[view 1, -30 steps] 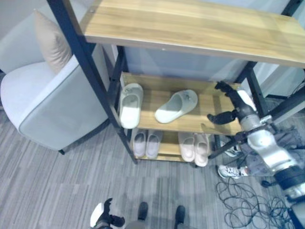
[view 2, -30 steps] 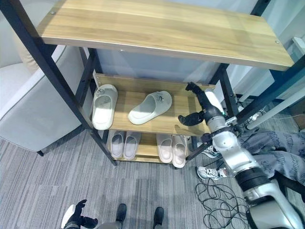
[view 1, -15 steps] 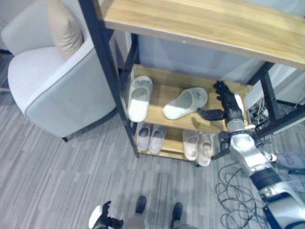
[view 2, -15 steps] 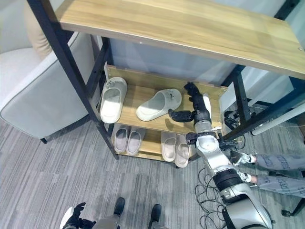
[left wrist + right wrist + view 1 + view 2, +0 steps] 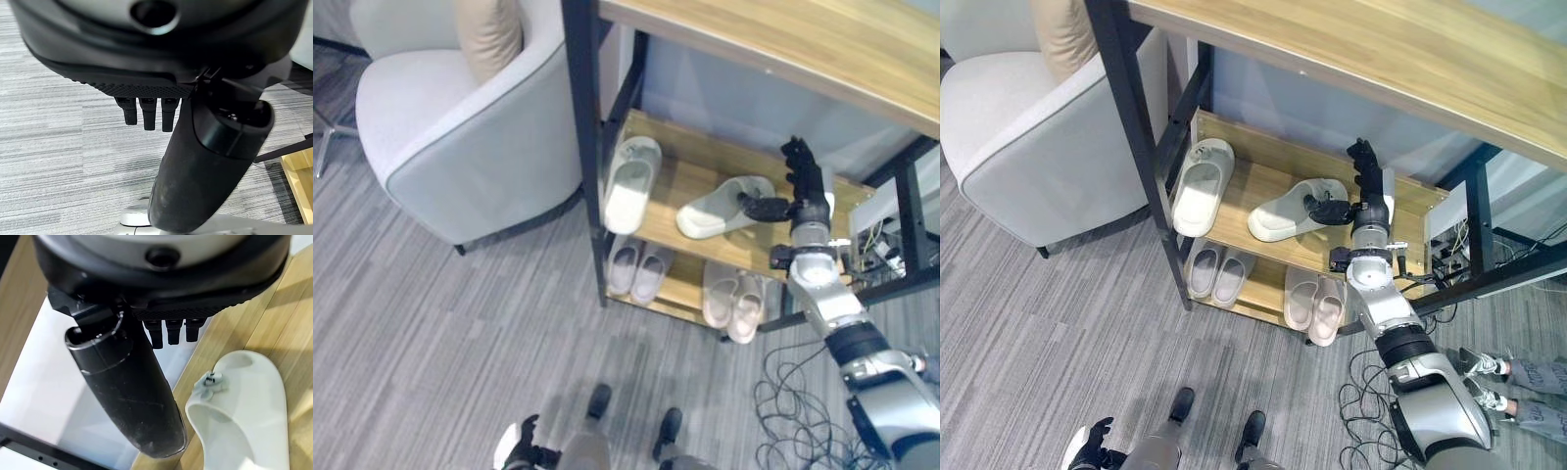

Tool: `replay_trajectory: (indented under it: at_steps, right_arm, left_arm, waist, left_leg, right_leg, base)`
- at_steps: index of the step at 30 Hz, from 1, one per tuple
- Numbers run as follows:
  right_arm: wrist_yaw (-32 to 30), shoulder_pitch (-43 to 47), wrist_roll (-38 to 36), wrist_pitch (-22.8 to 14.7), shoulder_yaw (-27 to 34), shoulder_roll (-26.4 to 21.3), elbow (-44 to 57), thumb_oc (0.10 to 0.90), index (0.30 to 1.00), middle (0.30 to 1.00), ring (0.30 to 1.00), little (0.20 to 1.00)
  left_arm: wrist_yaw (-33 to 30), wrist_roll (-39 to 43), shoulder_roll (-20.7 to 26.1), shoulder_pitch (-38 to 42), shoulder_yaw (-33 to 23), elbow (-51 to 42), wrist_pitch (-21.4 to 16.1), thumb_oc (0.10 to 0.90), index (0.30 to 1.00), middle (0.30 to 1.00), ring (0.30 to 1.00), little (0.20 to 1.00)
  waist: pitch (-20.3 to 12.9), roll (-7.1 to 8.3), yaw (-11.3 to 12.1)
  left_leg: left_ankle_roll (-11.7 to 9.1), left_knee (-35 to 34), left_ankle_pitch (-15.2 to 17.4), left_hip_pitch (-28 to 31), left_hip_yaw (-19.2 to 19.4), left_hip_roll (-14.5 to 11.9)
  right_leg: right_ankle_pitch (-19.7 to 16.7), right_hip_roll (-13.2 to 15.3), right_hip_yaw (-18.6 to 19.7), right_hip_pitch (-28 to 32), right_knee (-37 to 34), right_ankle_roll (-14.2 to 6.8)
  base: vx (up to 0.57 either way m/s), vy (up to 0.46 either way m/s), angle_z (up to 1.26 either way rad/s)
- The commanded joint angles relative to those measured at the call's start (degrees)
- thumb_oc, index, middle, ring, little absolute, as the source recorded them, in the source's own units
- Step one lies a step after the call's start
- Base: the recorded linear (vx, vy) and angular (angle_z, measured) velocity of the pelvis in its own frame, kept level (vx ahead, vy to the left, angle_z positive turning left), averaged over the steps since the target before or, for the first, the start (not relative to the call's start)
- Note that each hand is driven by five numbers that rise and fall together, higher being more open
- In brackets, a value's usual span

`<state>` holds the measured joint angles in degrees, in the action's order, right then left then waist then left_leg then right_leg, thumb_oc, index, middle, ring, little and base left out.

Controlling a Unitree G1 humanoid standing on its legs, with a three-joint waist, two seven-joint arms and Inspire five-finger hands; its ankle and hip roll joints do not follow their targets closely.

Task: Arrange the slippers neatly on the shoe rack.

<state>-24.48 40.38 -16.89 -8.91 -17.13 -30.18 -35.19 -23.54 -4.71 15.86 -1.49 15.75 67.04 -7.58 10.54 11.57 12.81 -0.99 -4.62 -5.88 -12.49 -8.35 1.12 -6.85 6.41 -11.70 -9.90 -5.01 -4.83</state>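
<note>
Two slippers on the middle shelf, right robot hand at the slanted one

Two pale slippers lie on the middle shelf (image 5: 1263, 186) of the shoe rack (image 5: 1141, 147). The left slipper (image 5: 1200, 186) sits by the rack's black front post, lying straight front to back. The right slipper (image 5: 1295, 209) lies aslant, its toe end toward the right and back of the shelf, well apart from its mate.

The right robot hand (image 5: 1363, 191) reaches onto the same shelf at the slanted slipper's toe end. Its fingers point up and are spread and straight, and its thumb (image 5: 1329, 210) stretches toward the slipper and is still short of its upper, not touching it. In the right wrist view the slipper (image 5: 242, 411) shows just beyond the thumb (image 5: 129, 387), with the fingertips (image 5: 173, 332) uncurled and holding nothing.

On the lower shelf (image 5: 1268, 294) stand two more pairs: one pair (image 5: 1219, 274) on the left, side by side, and another pair (image 5: 1317, 304) on the right, touching each other and jutting past the shelf's front edge.

The left robot hand (image 5: 519, 450) hangs low over the grey carpet (image 5: 431, 333); in its wrist view its fingers (image 5: 146, 115) look loosely relaxed and hold nothing.

A grey armchair (image 5: 460, 117) with a beige cushion (image 5: 489, 34) stands left of the rack.
</note>
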Motion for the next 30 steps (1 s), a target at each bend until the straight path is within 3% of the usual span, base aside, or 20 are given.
replay_trajectory:
  at_steps: [1, 6, 13, 14, 15, 19, 21, 23, 30]
  right_arm:
    - [-4.4, 8.9, 3.5, -4.3, 1.9, -3.9, 0.6, 0.8, 0.9, 0.9, 0.9, 0.9]
    - [-7.9, 11.2, 7.1, -1.4, 1.8, -3.3, -2.8, 0.8, 0.9, 0.9, 0.9, 0.9]
    - [-8.8, 14.0, 5.4, -1.2, 1.3, -2.2, -6.3, 0.8, 0.9, 0.9, 0.9, 0.9]
    - [-9.2, 14.5, 5.4, -0.9, 1.1, -2.0, -7.0, 0.595, 0.592, 0.592, 0.592, 0.592]
    - [-9.2, 14.7, 5.3, -0.7, 1.0, -1.9, -7.3, 0.569, 0.554, 0.554, 0.554, 0.554]
    - [-8.9, 15.0, 4.5, -0.3, 0.7, -1.1, -7.9, 0.558, 0.538, 0.538, 0.538, 0.538]
    - [-9.1, 15.1, 3.8, -0.3, 0.5, -0.5, -8.7, 0.504, 0.455, 0.455, 0.455, 0.455]
    - [-9.1, 15.1, 3.9, -0.3, 0.2, -0.1, -8.3, 0.4, 0.3, 0.3, 0.3, 0.3]
    - [-9.1, 13.9, 4.5, -0.8, 0.0, -0.1, -6.0, 0.4, 0.3, 0.3, 0.3, 0.3]
  left_arm:
    - [-2.0, 2.0, -0.8, 2.2, 1.6, 2.8, -1.5, 0.8, 0.9, 0.9, 0.9, 0.9]
    - [-3.1, 3.7, -0.6, 3.9, 1.3, 1.9, -1.5, 0.8, 0.9, 0.9, 0.9, 0.9]
    - [-4.1, 5.3, -0.3, 5.5, 1.1, 1.5, -1.5, 0.8, 0.9, 0.9, 0.9, 0.9]
    - [-4.3, 5.7, -0.4, 5.6, 1.2, 1.6, -1.4, 0.8, 0.9, 0.9, 0.9, 0.9]
    - [-4.3, 5.9, -0.5, 5.6, 1.2, 1.5, -1.4, 0.8, 0.9, 0.9, 0.9, 0.9]
    - [-4.3, 6.5, -0.6, 6.0, 1.2, 1.5, -1.2, 0.8, 0.9, 0.9, 0.9, 0.9]
    - [-4.3, 7.0, -0.7, 6.3, 1.2, 1.6, -1.1, 0.8, 0.9, 0.9, 0.9, 0.9]
    - [-4.4, 7.2, -0.8, 6.4, 1.2, 1.7, -1.0, 0.8, 0.9, 0.9, 0.9, 0.9]
    - [-4.7, 7.8, -1.1, 6.8, 0.7, 2.0, -0.9, 0.8, 0.9, 0.9, 0.9, 0.9]
  waist:
    - [-0.8, -2.16, 0.9]
    - [0.6, -2.33, 0.9]
    - [2.0, -2.61, 0.2]
    - [2.3, -2.67, 0.1]
    - [2.4, -2.67, 0.1]
    - [2.5, -2.73, -0.3]
    - [2.5, -2.72, -0.7]
    - [2.5, -2.66, -0.9]
    - [2.2, -2.73, -1.8]
  left_leg:
    - [0.1, -0.4, 3.5, 0.4, -2.2, -0.5]
    - [0.2, -0.4, 3.2, -0.8, -2.7, -0.3]
    - [0.4, -0.4, 2.9, -1.6, -2.7, -0.4]
    - [0.4, -0.4, 2.8, -1.8, -2.6, -0.4]
    - [0.4, -0.4, 2.8, -1.9, -2.6, -0.4]
    - [0.4, -0.4, 2.7, -2.2, -2.4, -0.4]
    - [0.4, -0.4, 2.8, -2.3, -2.3, -0.5]
    - [0.3, -0.4, 2.8, -2.3, -2.1, -0.6]
    - [0.4, -0.4, 3.2, -1.9, -1.7, -0.7]
  right_leg:
    - [6.0, -1.3, 0.3, 3.7, 0.1, -3.1]
    - [5.9, -1.3, -0.3, 2.7, 0.3, -3.0]
    - [5.7, -1.3, 0.1, 1.6, 0.7, -2.9]
    - [5.5, -1.3, 0.3, 1.2, 0.7, -2.8]
    - [5.5, -1.3, 0.3, 1.1, 0.7, -2.8]
    - [5.4, -1.3, 0.5, 0.8, 0.7, -2.7]
    - [5.3, -1.3, 0.7, 0.5, 0.7, -2.7]
    - [5.3, -1.4, 0.7, 0.4, 0.6, -2.7]
    - [5.3, -1.3, 1.0, 0.3, 0.8, -2.6]
  base:
    - [0.0, 0.016, 0.07]
    - [-0.01, 0.012, 0.1]
    - [-0.01, 0.005, 0.01]
    - [-0.02, 0.009, -0.05]
    - [-0.02, 0.012, -0.06]
    - [0.0, 0.006, -0.03]
    - [0.0, 0.0, 0.0]
    - [0.0, 0.0, 0.0]
    - [0.01, 0.002, -0.01]
